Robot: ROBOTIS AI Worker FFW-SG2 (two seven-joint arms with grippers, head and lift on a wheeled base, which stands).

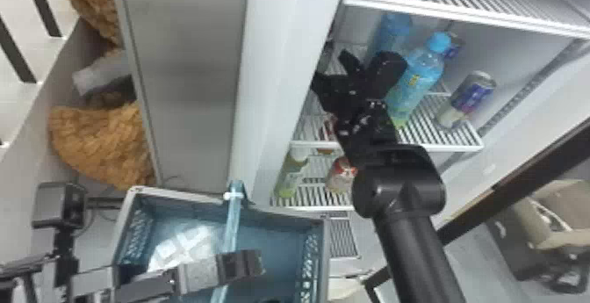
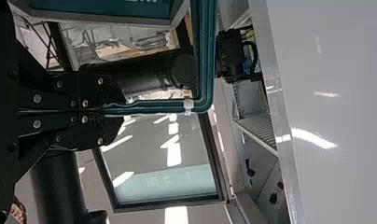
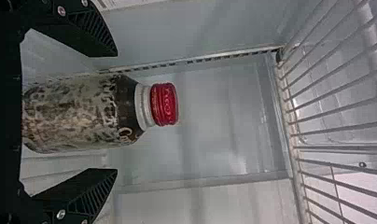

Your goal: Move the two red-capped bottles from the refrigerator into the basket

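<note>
Bottle (image 3: pixel 84 112) between parted jaws, right wrist view

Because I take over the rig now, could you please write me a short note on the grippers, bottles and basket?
Left gripper: shut on the thin blue-green handle of the blue, grey-rimmed basket.
Right gripper: inside the white refrigerator, open around a dark-patterned bottle with a red cap.
Second red-capped bottle: I cannot place it for certain.
Done: handle gripped, one bottle between the right fingers.
Left: probably close on this bottle, bring it to the basket, then find the other.
</note>
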